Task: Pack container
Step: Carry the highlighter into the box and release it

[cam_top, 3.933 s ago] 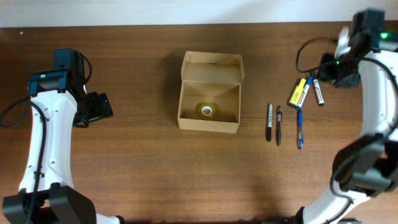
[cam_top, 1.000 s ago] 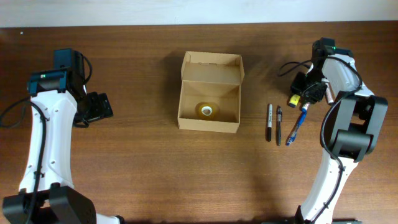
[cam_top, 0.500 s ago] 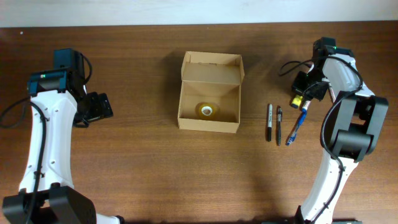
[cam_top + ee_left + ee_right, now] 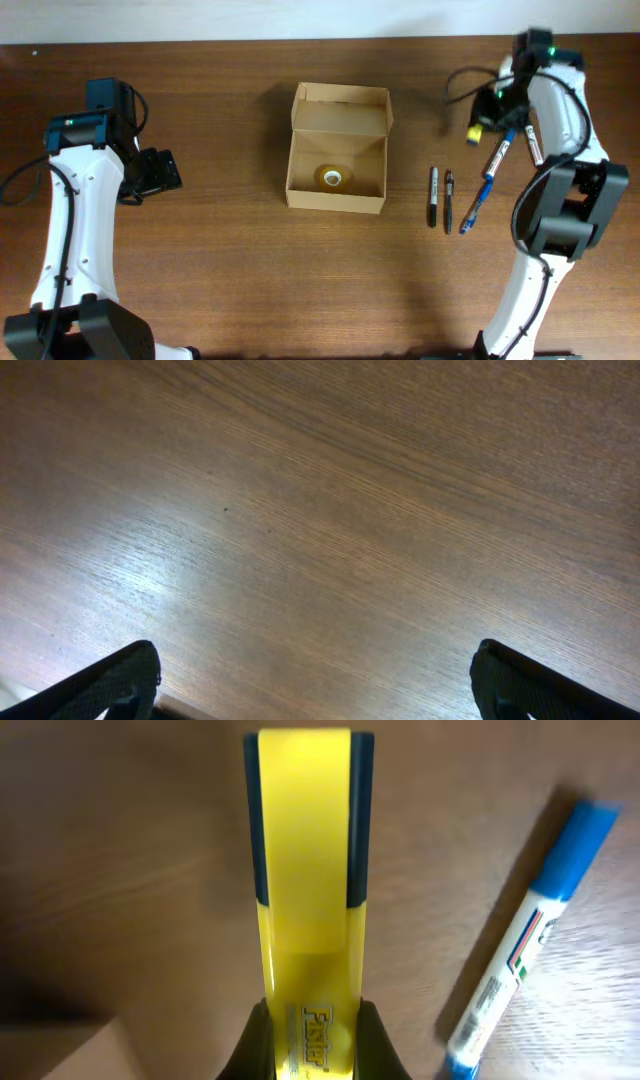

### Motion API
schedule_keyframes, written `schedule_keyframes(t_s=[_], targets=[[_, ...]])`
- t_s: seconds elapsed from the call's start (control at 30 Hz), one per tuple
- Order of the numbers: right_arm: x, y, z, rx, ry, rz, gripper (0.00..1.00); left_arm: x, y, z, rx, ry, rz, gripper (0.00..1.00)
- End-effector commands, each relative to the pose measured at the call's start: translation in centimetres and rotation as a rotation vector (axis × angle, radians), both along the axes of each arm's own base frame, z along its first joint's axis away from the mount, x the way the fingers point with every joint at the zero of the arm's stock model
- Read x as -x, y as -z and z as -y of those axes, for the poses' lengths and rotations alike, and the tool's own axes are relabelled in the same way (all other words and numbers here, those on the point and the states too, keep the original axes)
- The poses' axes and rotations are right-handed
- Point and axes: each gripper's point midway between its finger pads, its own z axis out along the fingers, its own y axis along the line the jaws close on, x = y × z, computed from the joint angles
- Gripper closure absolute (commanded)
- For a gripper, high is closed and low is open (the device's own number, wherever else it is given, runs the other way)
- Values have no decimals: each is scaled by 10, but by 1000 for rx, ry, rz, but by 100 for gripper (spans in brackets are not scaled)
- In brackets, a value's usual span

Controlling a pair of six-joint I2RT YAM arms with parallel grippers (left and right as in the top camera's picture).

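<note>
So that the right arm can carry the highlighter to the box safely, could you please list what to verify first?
1. Grip: right gripper is shut on the highlighter's end, centred: ok.
2. Lid: flap is folded back, so the box is open: ok.
3. Room: only a tape roll is inside, with bare floor beside it: ok.
4. Route: a marker and a pen lie between highlighter and box; height above them: cannot tell.
5. Left gripper: open over the table, far from the box: ok.
</note>
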Motion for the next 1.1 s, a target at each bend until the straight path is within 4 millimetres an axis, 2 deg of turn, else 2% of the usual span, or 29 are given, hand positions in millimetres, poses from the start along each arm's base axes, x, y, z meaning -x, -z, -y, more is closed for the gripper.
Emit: schedule_keyframes(t_s=[0.0, 0.13, 0.23, 0.37, 0.5, 0.6, 0.7, 0.87, 1.07], targets=[[-14, -94, -50, 35, -235, 225, 96, 2, -7, 0, 0, 11, 24, 0], [-2, -144, -108, 115, -513, 328, 96, 2, -7, 0, 0, 11, 24, 0], [13, -161, -147, 190, -691, 355, 96, 2, -7, 0, 0, 11, 24, 0], [37, -161, -205, 223, -969, 370, 96, 2, -7, 0, 0, 11, 24, 0], [59, -149, -246, 249, -1234, 367, 96, 2, -7, 0, 0, 11, 24, 0], [69, -134, -261, 255, -1362, 343, 96, 2, -7, 0, 0, 11, 24, 0], [78, -111, -268, 242, -1442, 288, 96, 2, -7, 0, 0, 11, 24, 0], [92, -64, -265, 209, -1513, 158, 96, 2, -7, 0, 0, 11, 24, 0], [98, -15, -264, 187, -1523, 90, 96, 2, -7, 0, 0, 11, 24, 0]])
